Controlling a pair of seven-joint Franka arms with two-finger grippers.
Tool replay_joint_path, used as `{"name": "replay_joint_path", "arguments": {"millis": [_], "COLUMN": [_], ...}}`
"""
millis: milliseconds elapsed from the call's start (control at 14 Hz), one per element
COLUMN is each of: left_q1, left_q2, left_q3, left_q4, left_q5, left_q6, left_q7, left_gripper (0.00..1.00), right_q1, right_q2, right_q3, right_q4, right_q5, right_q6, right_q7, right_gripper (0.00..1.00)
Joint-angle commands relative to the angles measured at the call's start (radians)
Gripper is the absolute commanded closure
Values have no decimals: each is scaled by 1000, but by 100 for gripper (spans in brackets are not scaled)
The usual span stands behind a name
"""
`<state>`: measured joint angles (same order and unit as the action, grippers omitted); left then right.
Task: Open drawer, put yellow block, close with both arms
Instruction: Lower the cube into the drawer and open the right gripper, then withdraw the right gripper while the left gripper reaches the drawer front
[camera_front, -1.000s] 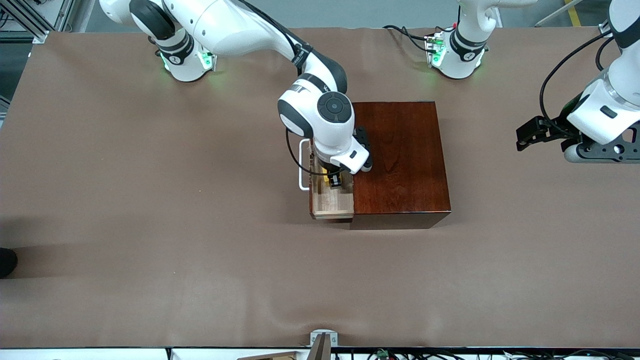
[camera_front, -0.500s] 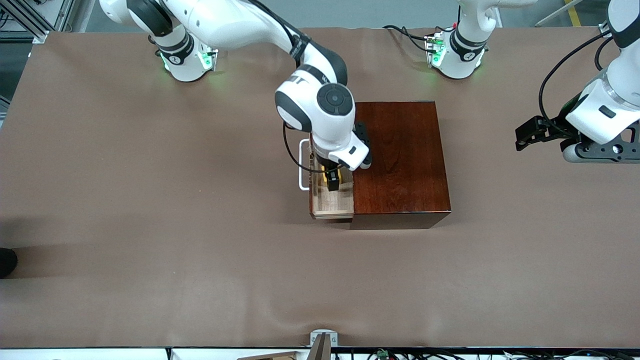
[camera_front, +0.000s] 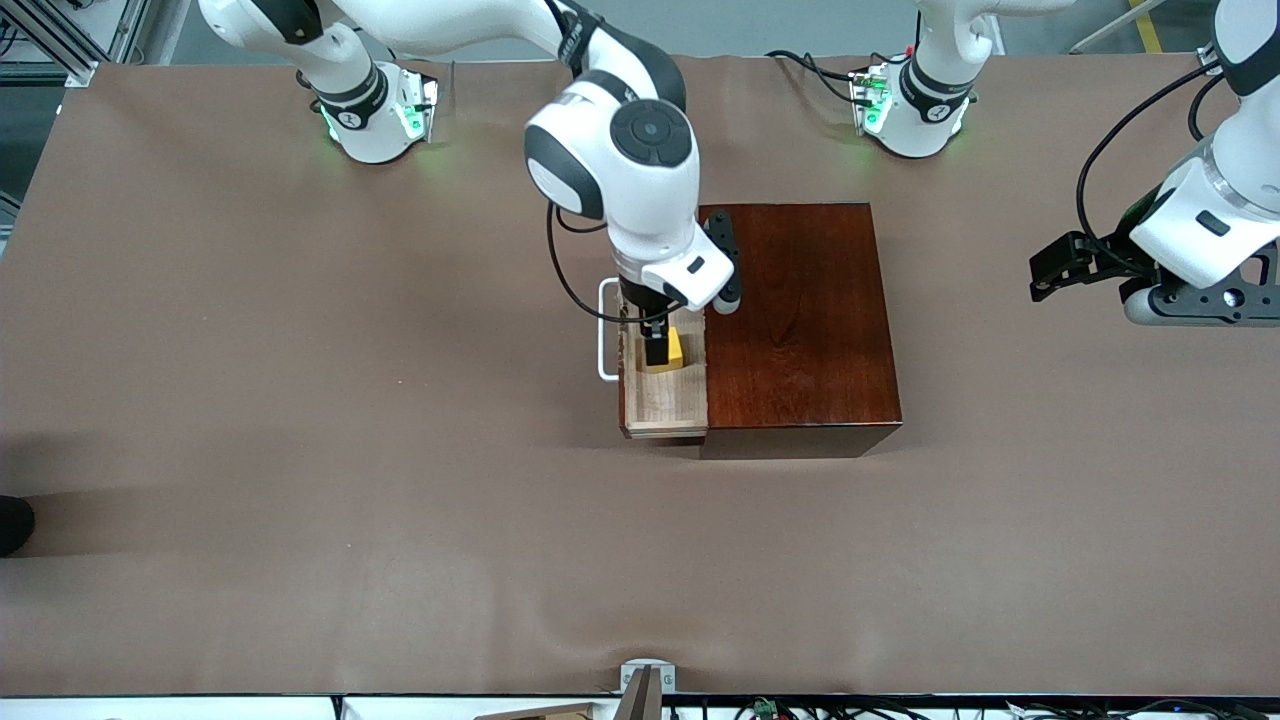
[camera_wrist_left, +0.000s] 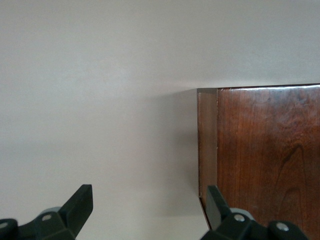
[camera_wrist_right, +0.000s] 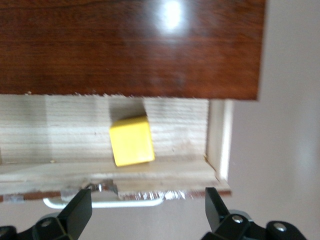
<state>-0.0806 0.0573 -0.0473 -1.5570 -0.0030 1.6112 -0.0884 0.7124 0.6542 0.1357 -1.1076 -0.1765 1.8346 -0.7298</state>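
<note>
The drawer stands pulled out of the mahogany box, its white handle toward the right arm's end of the table. The yellow block lies loose on the pale tray, also seen in the right wrist view near the drawer front. My right gripper hangs open and empty just above the block, over the drawer; its fingertips frame the handle. My left gripper is open and empty, waiting over the table at the left arm's end; its wrist view shows the box's corner.
The brown table cover runs wide around the box. Both green-lit arm bases stand along the table's edge farthest from the front camera. A small metal bracket sits at the nearest edge.
My right gripper has let go of the yellow block and risen out of the drawer; the block now rests on the tray. The left arm has not moved.
</note>
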Motion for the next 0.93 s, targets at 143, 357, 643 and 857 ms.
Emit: {"name": "replay_joint_path", "arguments": {"millis": [143,357,643,857], "left_q1": [-1,-1,-2,-2], "left_q2": [-10,-14,-16,-16], "left_q3": [0,-2,-28,-69], "left_q4": [-6,-5,3,12], "left_q5": [-22,-22,-20,-18], "left_q6": [6,1,-7,-7], "left_q7": [3,6,3,1], "left_gripper": [0,0,0,0], "right_q1": [-66,-135,-296,-385], "right_q2": [-51,-94,-162,-185], "right_q3": [-33,-36,-33,-31], "right_q4": [-26,-73,-121,-123], "right_q5": [-12,-12,-1,-1], "right_q6": [-38,-43,-84,-118], "right_q7": [130,158,161,203], "right_gripper": [0,0,0,0]}}
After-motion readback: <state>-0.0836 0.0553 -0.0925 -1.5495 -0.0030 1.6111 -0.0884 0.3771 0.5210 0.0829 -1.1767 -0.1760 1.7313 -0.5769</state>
